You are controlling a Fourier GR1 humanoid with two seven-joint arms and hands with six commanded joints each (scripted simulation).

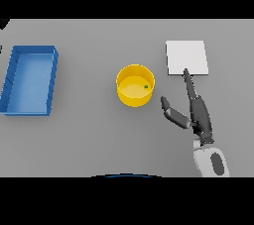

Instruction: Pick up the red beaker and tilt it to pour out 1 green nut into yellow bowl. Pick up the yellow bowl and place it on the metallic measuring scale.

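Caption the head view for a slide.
Open right robot hand between yellow bowl, holding a green nut, and scale.

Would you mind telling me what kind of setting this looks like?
Probably a lab-style test bench: a plain grey table with a yellow bowl holding a green nut, a flat metallic measuring scale, and a blue bin. The right hand is open beside the bowl.

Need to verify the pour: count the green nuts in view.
1. One green nut lies inside the yellow bowl, near its right wall. None show on the table, in the blue tray or on the scale. No beaker is in view.
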